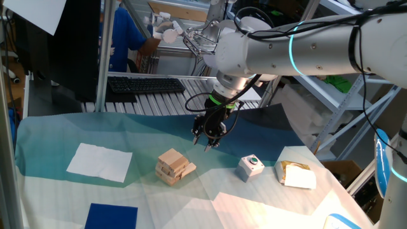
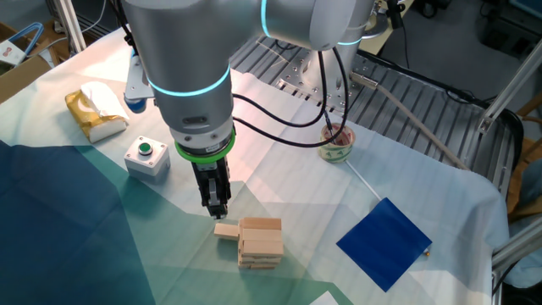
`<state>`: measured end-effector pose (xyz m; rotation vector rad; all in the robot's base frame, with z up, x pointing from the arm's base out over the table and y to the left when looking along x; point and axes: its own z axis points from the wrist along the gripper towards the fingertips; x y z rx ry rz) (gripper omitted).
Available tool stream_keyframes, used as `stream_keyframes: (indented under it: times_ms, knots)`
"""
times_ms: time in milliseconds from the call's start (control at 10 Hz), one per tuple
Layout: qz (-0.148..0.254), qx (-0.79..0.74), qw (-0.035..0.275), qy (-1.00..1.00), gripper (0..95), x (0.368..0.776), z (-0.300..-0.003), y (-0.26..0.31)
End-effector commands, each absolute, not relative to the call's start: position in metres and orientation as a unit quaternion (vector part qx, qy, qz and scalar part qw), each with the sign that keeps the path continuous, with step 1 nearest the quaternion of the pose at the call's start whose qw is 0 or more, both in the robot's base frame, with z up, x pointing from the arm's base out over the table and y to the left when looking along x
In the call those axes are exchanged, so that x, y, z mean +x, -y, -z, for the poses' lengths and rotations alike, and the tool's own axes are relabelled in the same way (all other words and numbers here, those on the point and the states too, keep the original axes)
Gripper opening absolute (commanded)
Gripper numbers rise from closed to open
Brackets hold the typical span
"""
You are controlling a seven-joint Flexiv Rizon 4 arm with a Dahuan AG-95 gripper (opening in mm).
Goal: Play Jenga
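Observation:
The Jenga stack (image 1: 172, 165) is a small pile of light tan wooden blocks in crosswise layers on the teal-and-white cloth; it also shows in the other fixed view (image 2: 260, 243). One matching block (image 1: 188, 169) (image 2: 226, 230) juts out low on the side facing the gripper; I cannot tell whether it is loose or still within the stack. My gripper (image 1: 207, 142) points down, hovering well above the cloth a short way from that block, apart from it (image 2: 216, 204). Its black fingers are partly open and hold nothing.
A white cube with a green button (image 1: 250, 167) (image 2: 147, 158) and a white-and-tan packet (image 1: 296, 174) (image 2: 96, 113) lie beyond the gripper. A white paper sheet (image 1: 100, 161), a blue square (image 2: 384, 242), a small bowl (image 2: 336, 146) and a keyboard (image 1: 146, 84) surround the area.

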<state>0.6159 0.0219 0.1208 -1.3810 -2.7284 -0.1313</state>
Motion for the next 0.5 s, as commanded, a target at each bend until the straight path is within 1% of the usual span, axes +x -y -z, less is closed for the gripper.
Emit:
stream_keyframes:
  times_ms: [100, 500]
  knots:
    - [0.046, -0.451, 0.042, 0.890, 38.0, 0.6176, -0.1205, -0.0212]
    - [0.051, -0.452, 0.040, 0.890, 38.0, 0.6239, -0.1143, -0.0180]
